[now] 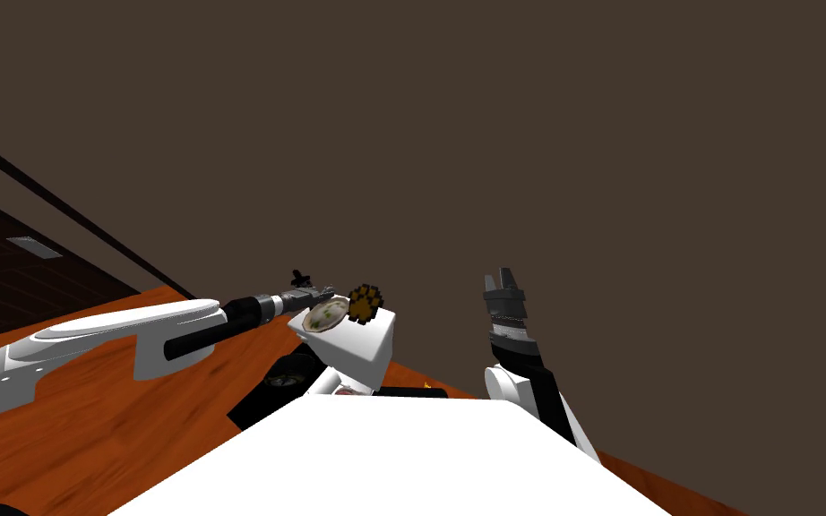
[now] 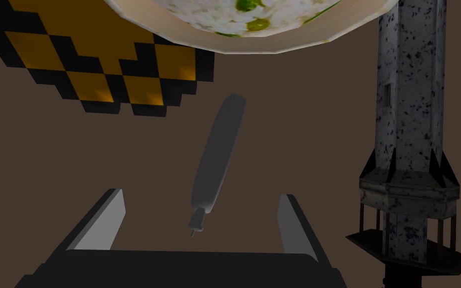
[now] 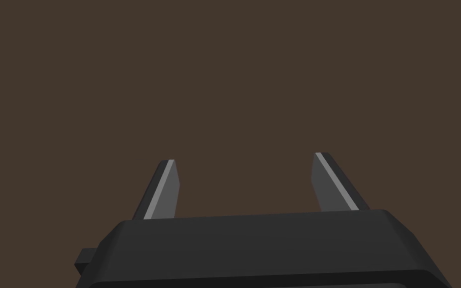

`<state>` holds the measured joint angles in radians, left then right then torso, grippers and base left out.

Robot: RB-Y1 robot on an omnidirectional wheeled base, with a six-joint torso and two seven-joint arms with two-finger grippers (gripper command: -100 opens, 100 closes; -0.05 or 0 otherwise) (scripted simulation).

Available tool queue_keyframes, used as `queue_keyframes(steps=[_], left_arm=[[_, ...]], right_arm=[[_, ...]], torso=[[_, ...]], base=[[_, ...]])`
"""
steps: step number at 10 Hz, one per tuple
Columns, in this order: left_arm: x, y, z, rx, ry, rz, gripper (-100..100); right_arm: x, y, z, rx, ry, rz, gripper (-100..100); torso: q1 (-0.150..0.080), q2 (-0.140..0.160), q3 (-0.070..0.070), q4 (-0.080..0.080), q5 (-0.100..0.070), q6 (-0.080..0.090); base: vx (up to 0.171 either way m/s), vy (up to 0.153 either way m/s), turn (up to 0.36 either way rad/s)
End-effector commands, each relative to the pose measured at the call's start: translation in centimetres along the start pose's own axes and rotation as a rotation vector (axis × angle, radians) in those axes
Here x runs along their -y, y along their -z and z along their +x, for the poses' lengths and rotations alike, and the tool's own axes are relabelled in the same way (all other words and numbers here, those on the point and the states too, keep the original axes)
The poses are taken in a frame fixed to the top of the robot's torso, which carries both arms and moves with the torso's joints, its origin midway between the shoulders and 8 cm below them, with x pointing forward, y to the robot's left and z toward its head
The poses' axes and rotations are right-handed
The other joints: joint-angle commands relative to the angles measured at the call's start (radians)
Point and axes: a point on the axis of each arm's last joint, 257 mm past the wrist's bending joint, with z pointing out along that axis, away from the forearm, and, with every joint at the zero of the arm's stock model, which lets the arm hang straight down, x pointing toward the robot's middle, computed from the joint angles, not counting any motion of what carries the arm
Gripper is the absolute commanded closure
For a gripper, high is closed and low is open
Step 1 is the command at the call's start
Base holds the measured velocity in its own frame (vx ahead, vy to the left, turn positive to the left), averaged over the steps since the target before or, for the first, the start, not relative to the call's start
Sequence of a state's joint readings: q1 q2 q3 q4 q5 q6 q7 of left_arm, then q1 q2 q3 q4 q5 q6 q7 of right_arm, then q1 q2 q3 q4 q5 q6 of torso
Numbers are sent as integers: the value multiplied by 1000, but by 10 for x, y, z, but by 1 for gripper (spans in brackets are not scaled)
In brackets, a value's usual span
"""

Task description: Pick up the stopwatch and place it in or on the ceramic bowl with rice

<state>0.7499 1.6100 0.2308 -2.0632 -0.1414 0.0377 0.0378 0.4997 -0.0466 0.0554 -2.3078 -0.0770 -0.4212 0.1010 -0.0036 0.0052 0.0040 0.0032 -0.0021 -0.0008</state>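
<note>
Closest to us, the left gripper stands with its fingers spread wide and pinches nothing. A slim grey pen-shaped thing lies in line between the two fingers, apart from both. Beyond it sits a flat checkered orange and black thing. Next to that is the bowl, pale-rimmed and heaped with white rice and a few green bits. A tall speckled grey tower rises beside the gripper's far finger.

In the head view the bowl rests on a white block, and the left arm reaches across to it. Below that block a small dark thing lies on a black slab. It may be the stopwatch, but we cannot tell, and we make out no stopwatch near the fingers or in the rice.

Further right, the right gripper is raised beside the block, fingers apart and empty.

We judge that the pick-up is not yet done. The left hand is at the bowl but carries nothing to drop. The next move calls for finding the stopwatch first. Then we need to steer the open fingers to it without knocking the pen-shaped thing, the tower or the bowl's rim, and close on it squarely before lifting.
</note>
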Motion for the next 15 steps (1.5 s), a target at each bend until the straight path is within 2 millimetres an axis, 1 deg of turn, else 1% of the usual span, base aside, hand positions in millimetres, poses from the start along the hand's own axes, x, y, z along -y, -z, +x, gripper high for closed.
queue_keyframes(steps=[1,2,3,4,12,13,14,15], left_arm=[[0,0,0,0,0,0,-100],[0,0,0,0,0,0,-100],[0,0,0,0,0,0,0],[-1,-2,-11,-3,-7,16,-100],[2,-12,-59,-11,-34,86,-100],[2,-11,-54,-10,-34,79,-100],[2,-11,-55,-10,-33,81,0],[2,-11,-55,-10,-33,81,0]], right_arm=[[0,0,0,0,0,0,0],[0,0,0,0,0,0,0],[0,0,0,0,0,0,0],[0,0,0,0,0,0,0],[1,1,0,0,0,3,0],[1,1,0,0,1,4,0],[1,1,0,0,1,4,0],[1,1,0,0,1,4,0]], torso=[[0,0,0,0,0,0],[0,0,0,0,0,0],[0,0,0,0,0,0],[0,0,0,0,0,0],[-2,-2,-1,0,0,-1],[-2,-4,-2,0,0,-2],[-1,-5,-2,0,1,-1],[0,-5,-3,0,1,-1]], base=[[0,0,0],[0,0,0],[0,0,0],[12,-24,110],[7,-28,98],[-1,-11,21],[0,0,0],[0,0,0]])
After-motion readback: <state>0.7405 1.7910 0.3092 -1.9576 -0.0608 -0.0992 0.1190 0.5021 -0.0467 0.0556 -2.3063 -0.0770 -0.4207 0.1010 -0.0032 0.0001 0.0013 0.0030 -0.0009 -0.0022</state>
